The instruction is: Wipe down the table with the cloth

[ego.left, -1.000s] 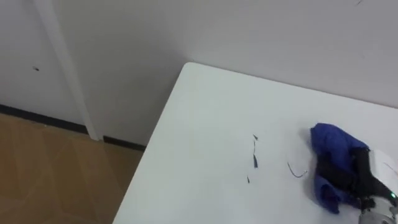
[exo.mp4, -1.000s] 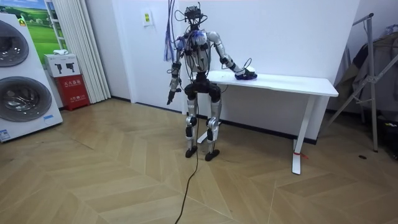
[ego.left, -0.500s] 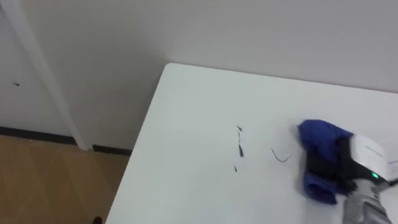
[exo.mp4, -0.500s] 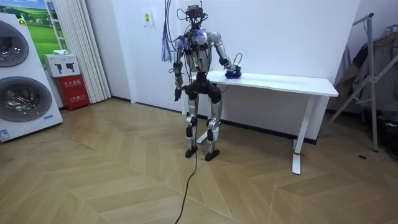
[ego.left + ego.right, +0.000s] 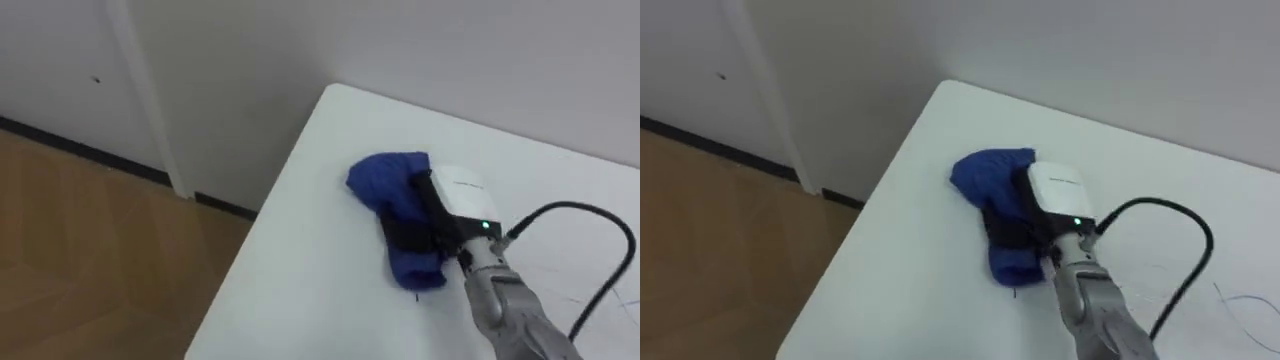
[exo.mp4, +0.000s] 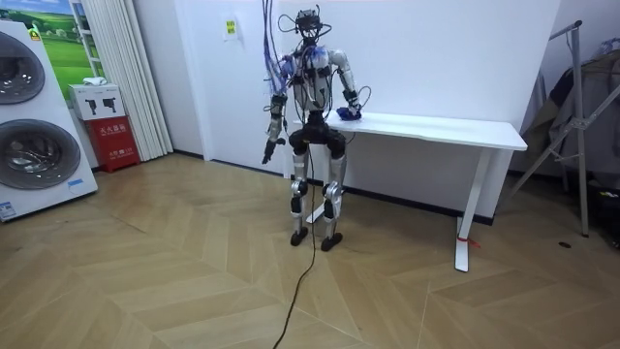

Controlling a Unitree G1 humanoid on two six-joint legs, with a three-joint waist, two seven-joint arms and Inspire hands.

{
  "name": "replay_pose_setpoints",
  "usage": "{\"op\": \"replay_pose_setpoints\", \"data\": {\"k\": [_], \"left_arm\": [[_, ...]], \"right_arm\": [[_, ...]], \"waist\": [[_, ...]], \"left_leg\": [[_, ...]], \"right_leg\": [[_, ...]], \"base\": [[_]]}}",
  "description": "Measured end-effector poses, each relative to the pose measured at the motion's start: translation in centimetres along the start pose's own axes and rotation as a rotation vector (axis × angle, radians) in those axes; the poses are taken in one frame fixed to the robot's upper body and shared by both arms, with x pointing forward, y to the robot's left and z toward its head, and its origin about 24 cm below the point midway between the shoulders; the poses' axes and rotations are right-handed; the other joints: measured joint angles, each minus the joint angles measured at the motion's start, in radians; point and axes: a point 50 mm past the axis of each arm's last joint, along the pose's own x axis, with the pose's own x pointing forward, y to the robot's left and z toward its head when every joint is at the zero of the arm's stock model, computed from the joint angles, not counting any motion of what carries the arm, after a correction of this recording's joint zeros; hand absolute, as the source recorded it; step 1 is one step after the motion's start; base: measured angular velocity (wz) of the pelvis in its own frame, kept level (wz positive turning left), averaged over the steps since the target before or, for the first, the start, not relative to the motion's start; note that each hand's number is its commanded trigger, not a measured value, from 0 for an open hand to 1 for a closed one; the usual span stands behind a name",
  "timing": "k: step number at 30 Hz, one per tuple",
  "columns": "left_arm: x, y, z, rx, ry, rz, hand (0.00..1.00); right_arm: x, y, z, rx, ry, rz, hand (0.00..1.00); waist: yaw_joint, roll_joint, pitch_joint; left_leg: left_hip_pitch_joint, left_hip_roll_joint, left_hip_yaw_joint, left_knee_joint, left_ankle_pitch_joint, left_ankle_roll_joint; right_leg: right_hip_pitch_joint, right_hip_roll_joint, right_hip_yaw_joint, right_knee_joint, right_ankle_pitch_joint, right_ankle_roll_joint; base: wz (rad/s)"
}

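Observation:
A crumpled blue cloth (image 5: 385,180) lies on the white table (image 5: 330,250) near its far left corner. My right hand (image 5: 425,232) grips it, dark fingers curled across the cloth's middle, so blue folds bulge out on both sides. The same cloth (image 5: 985,175) and right hand (image 5: 1025,228) appear in the right eye view. A small dark pen mark (image 5: 416,297) peeks out below the cloth. Faint pen lines (image 5: 1232,295) lie further right on the tabletop. In the room view my left hand (image 6: 265,153) hangs at my side, away from the table (image 6: 455,127).
The table's left edge (image 5: 262,262) drops to a wooden floor (image 5: 90,250), with a white wall behind. In the room view I stand at the table's left end. A washing machine (image 6: 29,116) and a red box (image 6: 114,141) stand far left, a metal rack (image 6: 581,107) far right.
My right hand has slid the cloth left over the pen marks toward the table's left corner. The head camera has shifted as well.

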Motion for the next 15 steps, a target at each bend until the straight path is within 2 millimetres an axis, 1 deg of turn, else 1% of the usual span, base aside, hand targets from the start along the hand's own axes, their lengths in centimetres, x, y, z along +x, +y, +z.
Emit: {"op": "replay_pose_setpoints", "data": {"k": [1, 3, 4, 5, 6, 7, 8, 10, 11, 12, 13, 14, 15], "left_arm": [[0.0, 0.1, 0.1, -0.003, -0.009, 0.006, 0.0], [0.1, 1.0, 1.3, -0.005, -0.071, 0.044, 0.0], [0.1, 1.2, 1.5, -0.014, -0.079, 0.053, 0.0], [0.2, 1.5, 1.5, -0.026, -0.082, 0.065, 0.0], [0.2, 1.6, 1.6, -0.032, -0.086, 0.07, 0.0], [0.2, 1.6, 1.7, -0.035, -0.09, 0.069, 0.0], [0.2, 1.4, 2.4, -0.055, -0.109, 0.063, 0.0], [0.2, 0.8, 3.3, -0.071, -0.131, 0.045, 0.0], [0.2, 0.3, 4.0, -0.068, -0.149, 0.034, 0.0], [0.2, 0.1, 4.2, -0.069, -0.155, 0.028, 0.0], [0.2, -0.4, 4.8, -0.08, -0.168, 0.009, 0.0], [0.1, -1.0, 5.5, -0.087, -0.185, -0.012, 0.0], [0.1, -1.2, 5.9, -0.094, -0.195, -0.02, 0.0]], "right_arm": [[-0.4, 0.1, -0.5, 0.014, 0.02, -0.009, 1.0], [-2.0, 0.2, -2.5, 0.047, 0.098, -0.043, 1.0], [-2.4, 0.3, -3.1, 0.058, 0.126, -0.05, 1.0], [-3.1, 0.6, -4.2, 0.072, 0.179, -0.061, 1.0], [-3.5, 0.8, -5.1, 0.087, 0.232, -0.071, 1.0], [-3.7, 0.8, -5.5, 0.096, 0.253, -0.077, 1.0], [-3.7, 0.8, -5.7, 0.123, 0.277, -0.083, 1.0], [-3.1, 0.7, -5.7, 0.153, 0.296, -0.09, 1.0], [-2.3, 0.6, -5.4, 0.152, 0.298, -0.084, 1.0], [-1.8, 0.6, -5.1, 0.149, 0.295, -0.075, 1.0], [-0.7, 0.4, -4.3, 0.142, 0.287, -0.054, 1.0], [0.3, 0.4, -3.4, 0.132, 0.278, -0.029, 1.0], [0.8, 0.4, -2.8, 0.116, 0.262, -0.012, 1.0]], "waist": [[-0.007, 0.001, -0.0003], [-0.037, -0.004, -0.0024], [-0.044, -0.006, -0.0036], [-0.054, -0.008, -0.0091], [-0.056, -0.01, -0.0098], [-0.056, -0.01, -0.0102], [-0.055, -0.009, -0.01], [-0.052, -0.007, -0.0102], [-0.047, -0.003, -0.0102], [-0.046, -0.003, -0.0101], [-0.038, -0.001, -0.0085], [-0.015, 0.005, -0.0083], [-0.001, 0.007, -0.0067]], "left_leg": [[0.001, -0.001, 0.001, 0.0, 0.0, 0.0], [0.003, -0.005, 0.006, 0.0, 0.0, 0.0], [0.005, -0.006, 0.008, -0.001, 0.0, 0.0], [0.013, -0.007, 0.015, -0.001, 0.0, 0.0], [0.024, -0.007, 0.023, -0.002, -0.001, 0.001], [0.027, -0.008, 0.024, -0.001, -0.002, 0.004], [0.026, -0.009, 0.016, 0.0, -0.006, 0.011], [0.026, -0.009, 0.017, -0.001, -0.013, 0.022], [0.026, -0.008, 0.019, -0.001, -0.019, 0.032], [0.026, -0.008, 0.021, -0.002, -0.02, 0.034], [0.025, -0.007, 0.027, -0.005, -0.02, 0.035], [0.024, -0.002, 0.033, -0.005, -0.02, 0.035], [0.024, 0.002, 0.045, -0.004, -0.02, 0.035]], "right_leg": [[0.001, -0.001, -0.001, 0.0, 0.0, 0.0], [0.009, -0.006, -0.001, 0.001, 0.0, 0.0], [0.014, -0.007, -0.002, 0.001, 0.0, 0.0], [0.023, -0.009, -0.003, 0.002, 0.0, 0.001], [0.033, -0.009, -0.003, 0.002, 0.0, 0.001], [0.036, -0.009, -0.004, 0.002, 0.0, 0.001], [0.037, -0.009, -0.005, 0.002, -0.002, 0.004], [0.036, -0.01, -0.004, 0.002, -0.006, 0.011], [0.033, -0.007, -0.003, 0.003, -0.008, 0.013], [0.03, -0.006, -0.001, 0.004, -0.008, 0.013], [0.025, -0.005, -0.001, 0.006, -0.007, 0.013], [0.014, 0.0, 0.005, 0.012, -0.001, 0.007], [0.005, 0.002, 0.006, 0.02, 0.001, 0.004]], "base": [[0.07], [0.05], [0.04], [-0.09], [-0.16], [-0.18], [-0.07], [-0.02], [-0.1], [-0.23], [-0.39], [-0.48], [-0.51]]}}
